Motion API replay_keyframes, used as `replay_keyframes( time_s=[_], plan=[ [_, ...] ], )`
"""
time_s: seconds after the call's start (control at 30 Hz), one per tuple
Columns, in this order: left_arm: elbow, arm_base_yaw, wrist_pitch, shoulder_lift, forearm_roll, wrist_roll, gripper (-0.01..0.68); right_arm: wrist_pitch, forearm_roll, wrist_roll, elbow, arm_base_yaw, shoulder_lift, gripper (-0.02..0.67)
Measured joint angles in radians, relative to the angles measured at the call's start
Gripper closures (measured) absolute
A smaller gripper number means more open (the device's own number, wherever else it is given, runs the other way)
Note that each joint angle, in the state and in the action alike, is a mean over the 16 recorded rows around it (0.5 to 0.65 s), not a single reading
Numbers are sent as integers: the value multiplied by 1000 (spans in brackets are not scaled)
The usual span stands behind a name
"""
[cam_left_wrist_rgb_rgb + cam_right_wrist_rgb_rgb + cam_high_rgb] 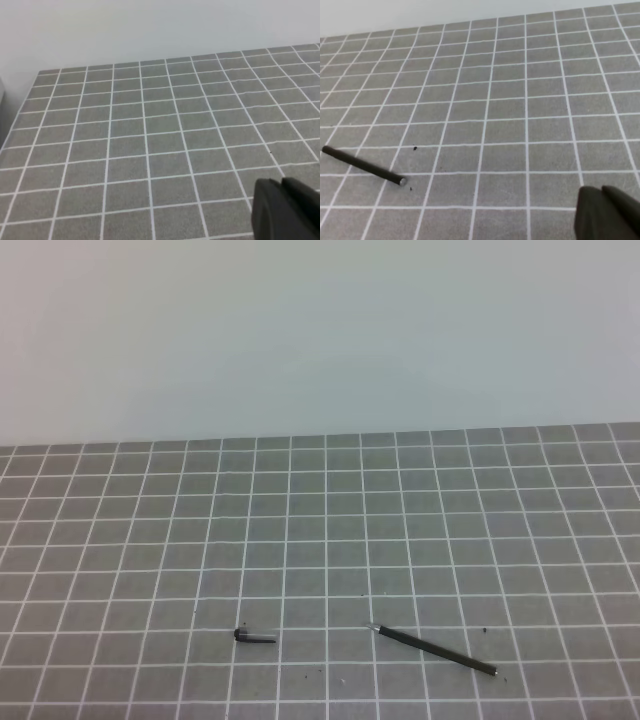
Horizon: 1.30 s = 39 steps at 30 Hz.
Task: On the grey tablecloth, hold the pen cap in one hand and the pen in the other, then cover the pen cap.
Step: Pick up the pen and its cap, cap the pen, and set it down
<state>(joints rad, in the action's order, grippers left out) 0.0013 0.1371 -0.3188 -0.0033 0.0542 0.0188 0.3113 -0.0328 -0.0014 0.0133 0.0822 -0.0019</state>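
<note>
Pen [432, 649]: lies flat on the grey tablecloth [420, 520], near edge, right of centre — long axis diagonal, silvery tip toward the pen cap [254, 636].
Pen cap: short, black, well left of the pen, apart from it.
Nearer arm: right for pen, left for cap — a judgement.
Left gripper [287, 212]: dark edge only; opening cannot be told, nothing visibly held.
Right gripper [607, 215]: same; pen lies to its left.

Exterior high view looks down and forward across the grey tablecloth [420, 530] toward a pale wall. Both wrist views sit lower and nearer, angled across the cloth. Right wrist and exterior views share the pen [362, 165] [432, 648].
</note>
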Motion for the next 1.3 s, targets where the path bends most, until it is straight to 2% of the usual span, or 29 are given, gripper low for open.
replay_keyframes(
  time_s=[1.3],
  plan=[
    [0, 0, 0, 0, 28, 26, 676, -1, 0, -1, 5, 0, -3, 651]
  ],
)
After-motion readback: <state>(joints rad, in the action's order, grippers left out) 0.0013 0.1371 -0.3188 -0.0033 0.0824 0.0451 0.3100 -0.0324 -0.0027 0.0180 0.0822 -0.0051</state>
